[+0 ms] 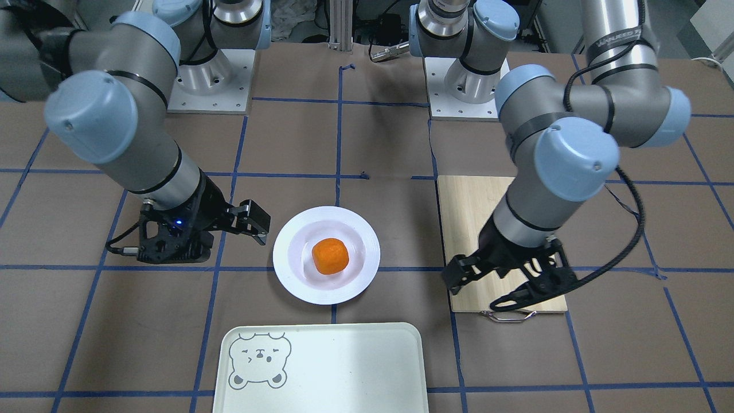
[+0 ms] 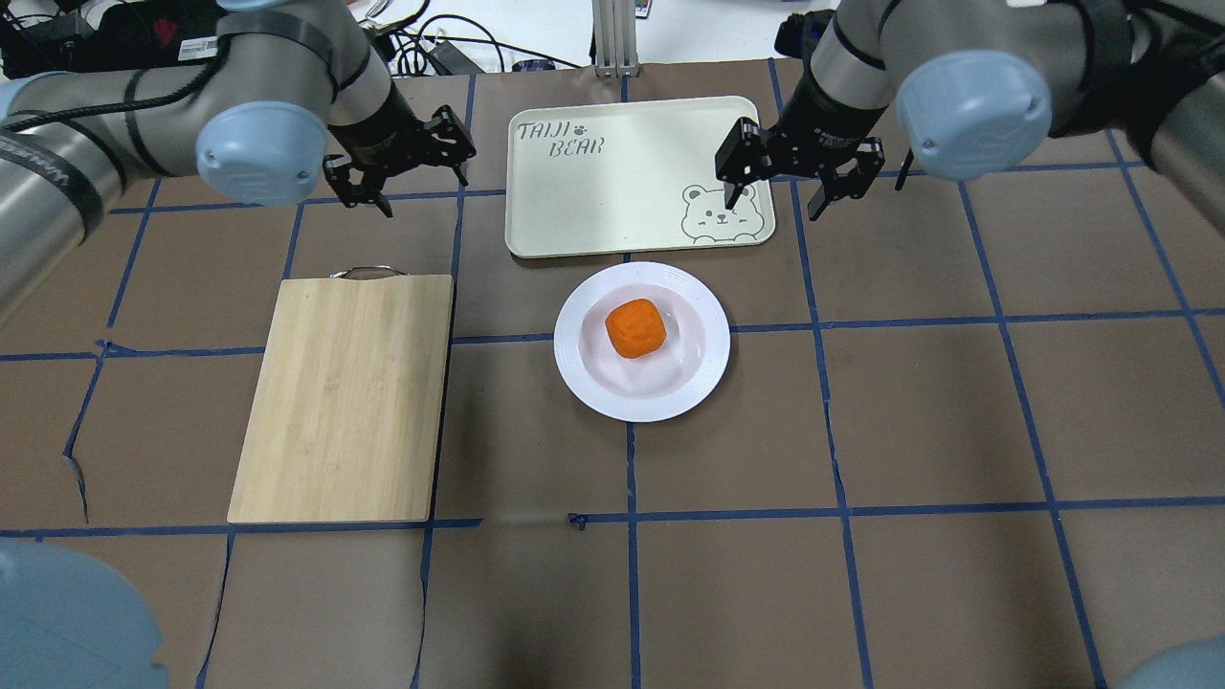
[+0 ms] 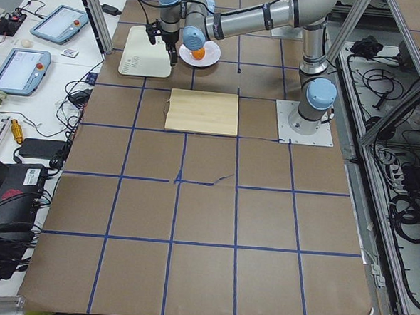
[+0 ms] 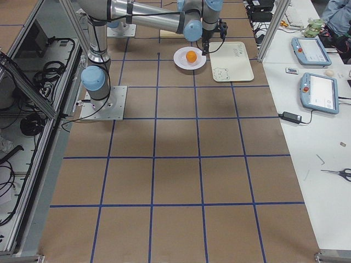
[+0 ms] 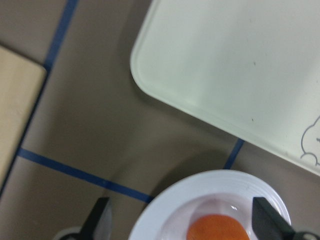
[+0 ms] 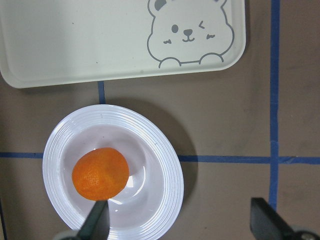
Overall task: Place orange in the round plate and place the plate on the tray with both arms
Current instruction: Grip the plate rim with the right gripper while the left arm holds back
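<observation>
The orange (image 2: 635, 328) lies in the sunken centre of the round plate (image 2: 584, 383), which rests on the brown table just in front of the tray (image 2: 612, 191). My left gripper (image 2: 421, 182) hangs open and empty to the left of the tray, beyond the cutting board's handle end. On the other side, my right gripper (image 2: 777, 196) is open and empty at the tray's bear corner. In the right wrist view the orange (image 6: 100, 173) and plate (image 6: 165, 165) show below the tray (image 6: 100, 40). The left wrist view shows the plate (image 5: 165, 215), orange (image 5: 217, 229) and tray (image 5: 240, 65).
A bamboo cutting board (image 2: 345, 397) with a metal handle lies left of the plate. Blue tape lines grid the brown table cover. Both arm bases (image 1: 464, 80) stand at the robot's side. Tablets and cables lie on side benches (image 4: 315, 71).
</observation>
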Available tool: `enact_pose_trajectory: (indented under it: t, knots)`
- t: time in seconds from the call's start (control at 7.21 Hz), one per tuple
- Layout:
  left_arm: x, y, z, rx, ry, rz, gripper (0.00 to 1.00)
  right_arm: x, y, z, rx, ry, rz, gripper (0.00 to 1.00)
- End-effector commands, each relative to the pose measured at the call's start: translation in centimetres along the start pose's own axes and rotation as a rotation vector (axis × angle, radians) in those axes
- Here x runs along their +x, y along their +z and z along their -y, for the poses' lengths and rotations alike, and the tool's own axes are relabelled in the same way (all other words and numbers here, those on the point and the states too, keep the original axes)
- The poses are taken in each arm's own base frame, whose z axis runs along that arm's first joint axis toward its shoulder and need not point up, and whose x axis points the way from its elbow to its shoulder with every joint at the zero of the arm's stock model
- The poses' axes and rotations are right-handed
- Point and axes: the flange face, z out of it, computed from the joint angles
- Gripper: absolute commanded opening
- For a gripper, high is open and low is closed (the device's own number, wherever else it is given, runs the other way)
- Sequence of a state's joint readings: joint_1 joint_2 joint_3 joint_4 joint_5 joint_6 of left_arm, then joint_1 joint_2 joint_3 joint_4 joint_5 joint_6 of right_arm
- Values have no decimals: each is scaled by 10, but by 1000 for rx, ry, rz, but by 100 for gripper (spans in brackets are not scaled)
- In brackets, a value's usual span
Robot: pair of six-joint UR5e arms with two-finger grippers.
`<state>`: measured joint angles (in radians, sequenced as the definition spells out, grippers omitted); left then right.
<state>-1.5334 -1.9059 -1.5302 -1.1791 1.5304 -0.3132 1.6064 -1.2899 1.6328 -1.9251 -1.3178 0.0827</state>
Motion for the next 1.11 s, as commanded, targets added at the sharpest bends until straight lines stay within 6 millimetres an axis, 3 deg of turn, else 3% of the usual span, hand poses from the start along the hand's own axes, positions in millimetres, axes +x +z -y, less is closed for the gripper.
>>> enact_pose_trajectory:
  t: [0.0,0.28,0.55,0.97]
  knots:
    - [-81,-43,13,-31,-71,73,100,21,83,-33,29,9,26,100]
    - [-87,-46,7,-48,-85,47,100,18,125,-39,-12,107,142,100]
    - [-93,-54,-8,-86,-52,136,100,23,161,-50,-20,115,143,100]
    - [-70,-72,-33,-85,104,32,100,24,171,-58,5,115,146,100]
